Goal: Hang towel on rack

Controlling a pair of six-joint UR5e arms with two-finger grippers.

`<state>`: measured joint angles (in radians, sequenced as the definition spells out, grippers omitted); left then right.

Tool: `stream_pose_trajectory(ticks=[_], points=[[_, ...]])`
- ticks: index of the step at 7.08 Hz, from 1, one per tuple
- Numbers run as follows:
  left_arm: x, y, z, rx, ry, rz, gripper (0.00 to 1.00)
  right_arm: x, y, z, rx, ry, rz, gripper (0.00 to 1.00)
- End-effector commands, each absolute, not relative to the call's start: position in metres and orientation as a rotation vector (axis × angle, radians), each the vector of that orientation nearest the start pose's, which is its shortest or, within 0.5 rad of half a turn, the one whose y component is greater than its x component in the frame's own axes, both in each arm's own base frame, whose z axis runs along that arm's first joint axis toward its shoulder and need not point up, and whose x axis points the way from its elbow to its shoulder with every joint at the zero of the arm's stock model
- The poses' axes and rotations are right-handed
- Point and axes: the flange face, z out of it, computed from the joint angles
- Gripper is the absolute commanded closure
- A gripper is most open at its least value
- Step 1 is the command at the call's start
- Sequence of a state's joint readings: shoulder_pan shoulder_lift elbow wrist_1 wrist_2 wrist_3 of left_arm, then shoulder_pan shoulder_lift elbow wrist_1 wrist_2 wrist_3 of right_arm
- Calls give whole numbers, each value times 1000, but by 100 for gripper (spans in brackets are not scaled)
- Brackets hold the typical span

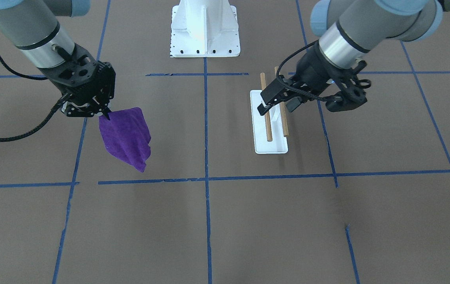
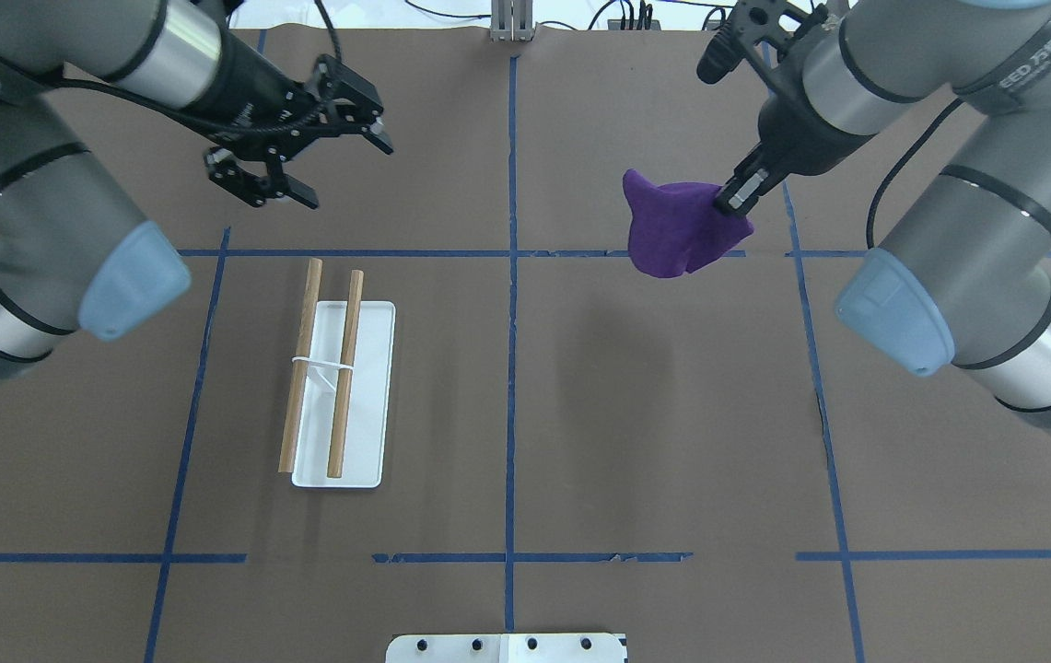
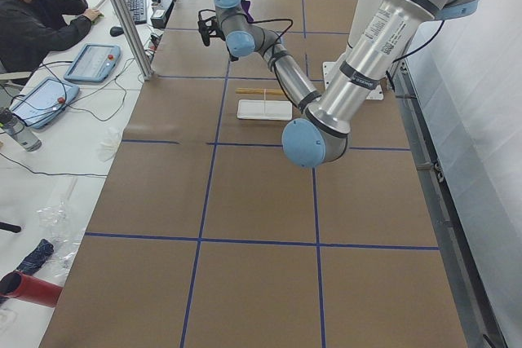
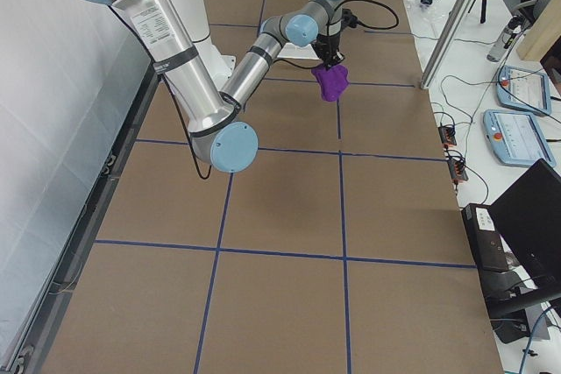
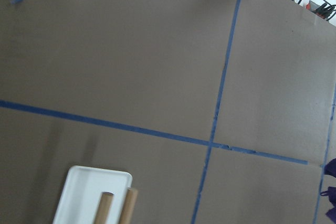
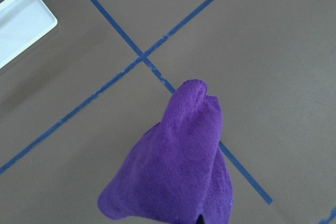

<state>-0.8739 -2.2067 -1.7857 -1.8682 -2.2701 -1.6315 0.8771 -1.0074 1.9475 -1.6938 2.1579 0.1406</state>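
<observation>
We find the right gripper closed on one edge of the purple cloth towel, its two fingers pinched together on the fabric. The towel hangs from that pinch in loose folds and tapers to a point at its lower end. In the right wrist-mounted view it fills the lower centre of the frame, with the table surface behind it. The left gripper holds nothing, and its jaws stand wide apart. It is raised in the air near the rack without touching it. In the left wrist-mounted view only one end of the rack shows, at the bottom edge. The rack consists of a white rectangular tray base that carries two parallel round wooden rods, joined at mid-length by a thin white crosspiece. It sits on the robot's left half of the table. The towel is on the robot's right half. We observe that the two are well apart, with the centre line of blue tape between them. The brown table surface is marked into squares by a grid of blue tape lines. The white robot base mount stands at the table's edge between the two arms.
</observation>
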Motion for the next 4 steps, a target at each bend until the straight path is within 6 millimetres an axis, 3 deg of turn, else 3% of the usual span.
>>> stream_pose_trajectory(ticks=[1, 3, 4], points=[[408, -511, 119, -262, 1243, -516, 0, -347, -477, 159, 558, -880, -768, 100], [423, -506, 121, -315, 1264, -557, 0, -380, -451, 144, 585, -931, -702, 100], [433, -503, 122, -310, 1260, -577, 4, -384, -448, 137, 600, -932, -705, 100]])
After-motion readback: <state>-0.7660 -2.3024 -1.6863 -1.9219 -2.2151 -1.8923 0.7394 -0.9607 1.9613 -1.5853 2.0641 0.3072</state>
